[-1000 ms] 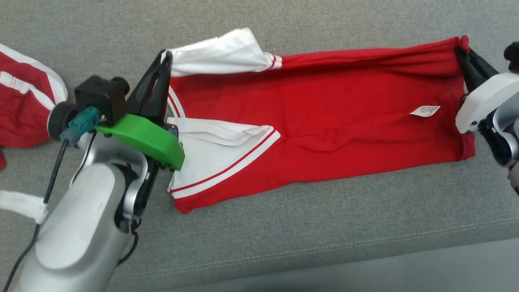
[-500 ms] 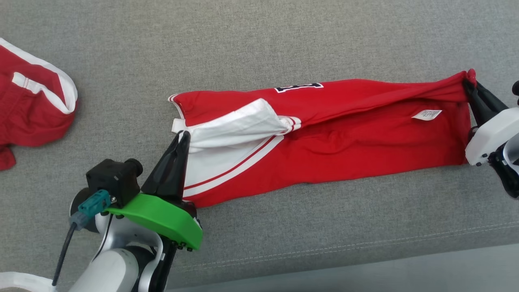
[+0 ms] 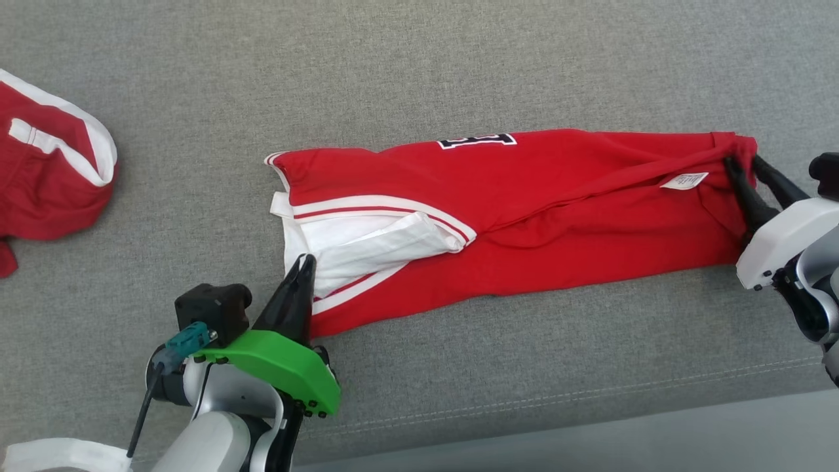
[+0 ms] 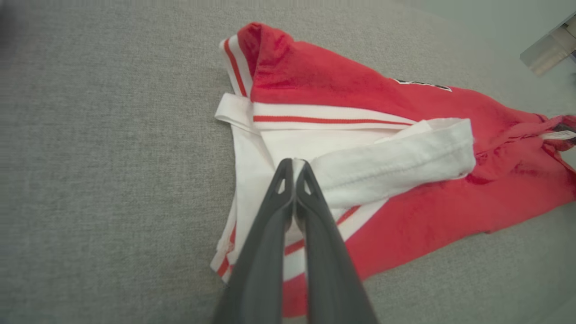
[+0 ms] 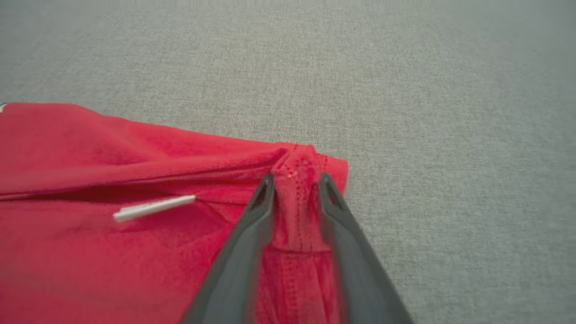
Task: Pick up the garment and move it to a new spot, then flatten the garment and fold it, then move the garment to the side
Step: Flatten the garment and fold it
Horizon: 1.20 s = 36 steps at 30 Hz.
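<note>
2nd red garment (image 3: 46,177) cut off at left edge; label (image 3: 685,180) txt unreadable

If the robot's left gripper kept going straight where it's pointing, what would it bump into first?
The garment itself: the left gripper is shut on its white edge, so it would likely push into the white fabric just ahead.

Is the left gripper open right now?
No, the left gripper is pressed shut, pinching a white edge of the garment.
</note>
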Tool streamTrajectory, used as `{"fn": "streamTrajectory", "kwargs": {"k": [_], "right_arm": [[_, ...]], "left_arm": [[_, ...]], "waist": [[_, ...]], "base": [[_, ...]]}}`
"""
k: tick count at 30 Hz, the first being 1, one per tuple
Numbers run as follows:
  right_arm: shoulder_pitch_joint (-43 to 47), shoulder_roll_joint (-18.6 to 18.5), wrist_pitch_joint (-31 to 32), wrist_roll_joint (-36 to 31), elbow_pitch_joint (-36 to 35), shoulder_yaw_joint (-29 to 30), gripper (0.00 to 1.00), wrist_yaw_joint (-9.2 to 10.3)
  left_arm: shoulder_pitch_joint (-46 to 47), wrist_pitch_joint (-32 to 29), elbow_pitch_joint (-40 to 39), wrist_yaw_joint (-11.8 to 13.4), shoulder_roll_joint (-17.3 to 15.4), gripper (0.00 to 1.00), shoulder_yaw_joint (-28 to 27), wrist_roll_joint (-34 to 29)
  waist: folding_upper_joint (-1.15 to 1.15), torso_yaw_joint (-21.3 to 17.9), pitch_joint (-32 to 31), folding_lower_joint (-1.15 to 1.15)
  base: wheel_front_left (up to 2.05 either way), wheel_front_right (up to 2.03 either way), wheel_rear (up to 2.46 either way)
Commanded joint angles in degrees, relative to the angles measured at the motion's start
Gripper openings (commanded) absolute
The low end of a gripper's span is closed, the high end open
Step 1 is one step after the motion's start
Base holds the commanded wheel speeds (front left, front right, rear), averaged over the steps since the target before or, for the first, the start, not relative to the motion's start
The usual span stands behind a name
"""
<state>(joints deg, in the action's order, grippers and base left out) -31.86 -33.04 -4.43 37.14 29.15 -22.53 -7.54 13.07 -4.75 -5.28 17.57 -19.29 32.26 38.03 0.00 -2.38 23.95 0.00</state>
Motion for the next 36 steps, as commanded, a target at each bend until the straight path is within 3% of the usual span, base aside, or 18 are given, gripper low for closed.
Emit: {"fn": "streamTrajectory", "kwargs": {"k": [1,7,14,22,36], "right_arm": [[1.04,0.18,-0.60,-0.43,-0.28,0.88,1.00,0.10],[3.68,0.80,-2.94,-1.08,-3.03,3.49,1.00,0.09],[6.78,4.41,-6.12,-4.37,-5.21,6.67,1.00,0.09],[12.46,11.19,-9.66,-10.21,-5.75,8.86,1.00,0.09],[24.74,19.04,-10.83,-17.28,-12.42,13.06,1.00,0.09]], "left_arm": [[0.11,1.30,0.77,-0.15,0.36,1.00,-0.81,0.28],[-0.63,5.89,2.64,0.81,1.71,1.00,-4.02,1.62],[-2.08,11.25,4.22,1.61,2.24,1.00,-6.35,1.03],[-4.88,17.91,7.41,1.14,2.86,1.00,-7.07,-1.31],[-14.34,19.98,7.76,-1.02,6.65,1.00,-9.37,-7.72]], "waist": [[0.00,-0.01,-0.94,0.00],[0.00,-0.11,-4.34,0.00],[0.00,-0.62,-8.89,0.00],[0.00,-0.68,-14.89,0.00],[0.00,-0.67,-24.41,0.00]], "base": [[0.00,0.00,0.00],[0.00,0.00,0.00],[0.00,0.00,0.00],[0.00,0.00,0.00],[0.00,0.00,0.00]]}}
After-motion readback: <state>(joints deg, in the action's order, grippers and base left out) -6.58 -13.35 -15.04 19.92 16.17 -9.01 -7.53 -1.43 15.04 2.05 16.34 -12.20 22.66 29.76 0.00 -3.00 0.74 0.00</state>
